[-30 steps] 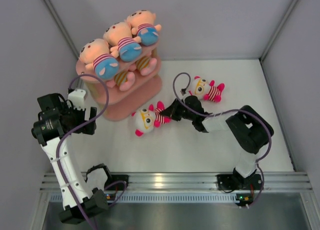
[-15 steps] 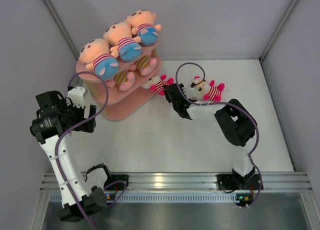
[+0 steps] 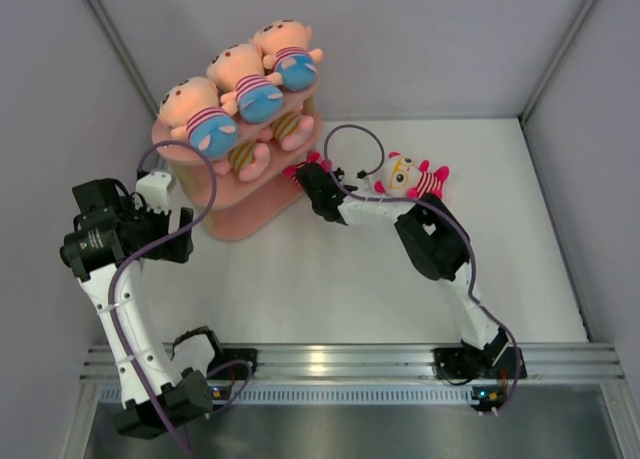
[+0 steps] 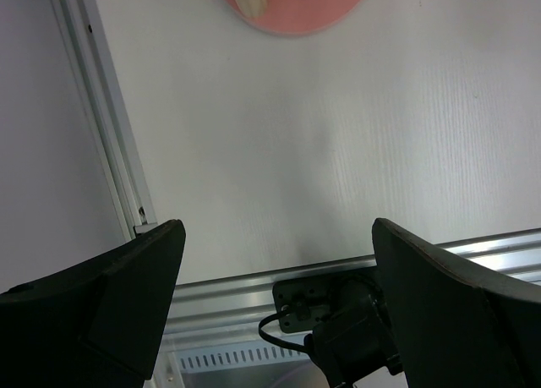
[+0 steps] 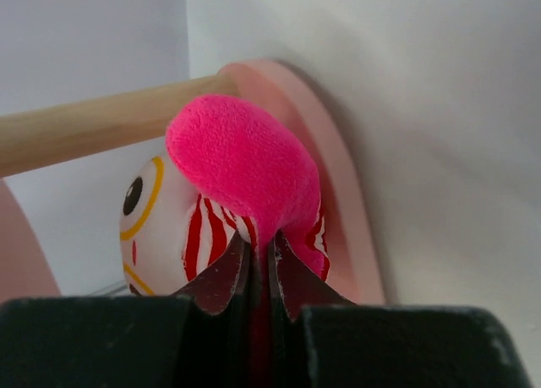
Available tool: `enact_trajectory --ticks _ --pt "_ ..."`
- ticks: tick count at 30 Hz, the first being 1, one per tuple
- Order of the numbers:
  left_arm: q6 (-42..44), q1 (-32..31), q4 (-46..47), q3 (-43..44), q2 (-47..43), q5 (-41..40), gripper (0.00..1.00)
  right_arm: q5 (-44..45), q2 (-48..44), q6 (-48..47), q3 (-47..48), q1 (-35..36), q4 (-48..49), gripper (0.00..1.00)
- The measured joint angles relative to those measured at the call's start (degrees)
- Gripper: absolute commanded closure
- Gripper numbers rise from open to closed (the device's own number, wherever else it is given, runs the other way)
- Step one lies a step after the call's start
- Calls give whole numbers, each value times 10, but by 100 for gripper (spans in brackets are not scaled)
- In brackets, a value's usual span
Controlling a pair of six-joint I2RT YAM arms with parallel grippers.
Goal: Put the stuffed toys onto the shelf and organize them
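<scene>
The pink three-tier shelf stands at the back left. Three peach toys with striped tops and blue pants lie on its top board. Two pink toys with yellow stripes lie on the middle board. My right gripper is shut on a pink limb of a white-faced toy and holds it at the shelf's right end, beside a wooden post. A second white-faced toy lies on the table to the right. My left gripper is open and empty, left of the shelf.
Grey walls close in the white table on three sides. An aluminium rail runs along the near edge, also seen in the left wrist view. The shelf's bottom board shows at the top of the left wrist view.
My right gripper picked the white-faced toy off the table middle and carried it back to the shelf's right end. The left arm barely moved.
</scene>
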Motion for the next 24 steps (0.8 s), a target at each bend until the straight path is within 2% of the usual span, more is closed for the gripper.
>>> enact_trajectory --ticks 7,9,10,12,16,24 --pt "0 0 0 0 0 0 1 -6 25 26 41 19 -24 100" --pt "0 0 0 0 0 0 1 -5 29 31 40 22 -17 93" --pt "0 0 0 0 0 0 2 -9 29 32 34 23 0 84" --pt "1 0 0 0 0 0 2 -14 29 31 22 23 27 75" --pt "2 0 0 0 0 0 1 -31 29 0 3 23 61 45" --pt "2 0 0 0 -1 2 2 -34 -28 -57 -102 31 118 39"
